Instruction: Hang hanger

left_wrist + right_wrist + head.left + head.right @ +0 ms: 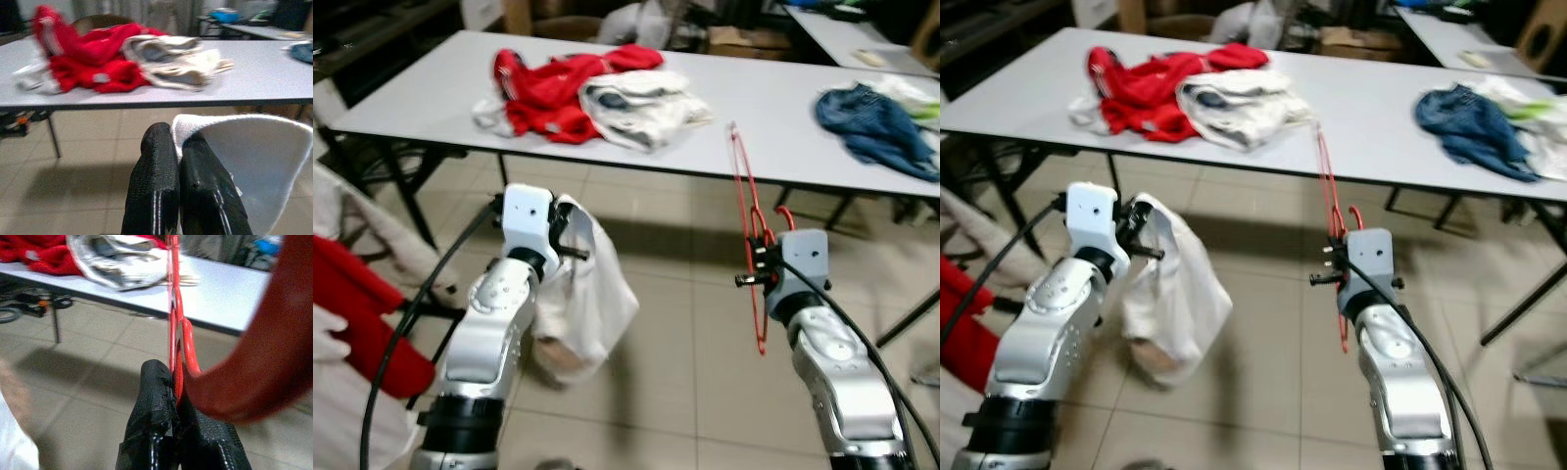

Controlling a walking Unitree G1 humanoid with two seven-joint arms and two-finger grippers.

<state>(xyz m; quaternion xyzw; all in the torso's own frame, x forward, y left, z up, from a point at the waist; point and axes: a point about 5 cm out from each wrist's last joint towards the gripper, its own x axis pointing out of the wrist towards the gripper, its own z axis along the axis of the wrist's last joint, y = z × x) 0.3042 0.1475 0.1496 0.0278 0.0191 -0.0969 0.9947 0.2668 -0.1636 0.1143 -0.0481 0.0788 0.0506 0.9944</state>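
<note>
A thin red wire hanger [750, 211] stands nearly edge-on in front of the table, its hook [785, 215] curling by my right wrist. My right gripper [759, 257] is shut on the hanger's neck; in the right wrist view the black fingers [156, 401] clamp the red wire [174, 318]. My left gripper [570, 240] is shut on a white garment [587, 304] that droops below it toward the floor. In the left wrist view the black fingers [159, 166] pinch the white cloth's edge [244, 161].
A long white table [773, 108] spans the view ahead, with a red garment [548, 88] and a white one [641, 108] heaped at its left and a blue denim piece [876, 127] at its right. Tiled floor [685, 392] lies below. Red cloth [357, 313] sits at far left.
</note>
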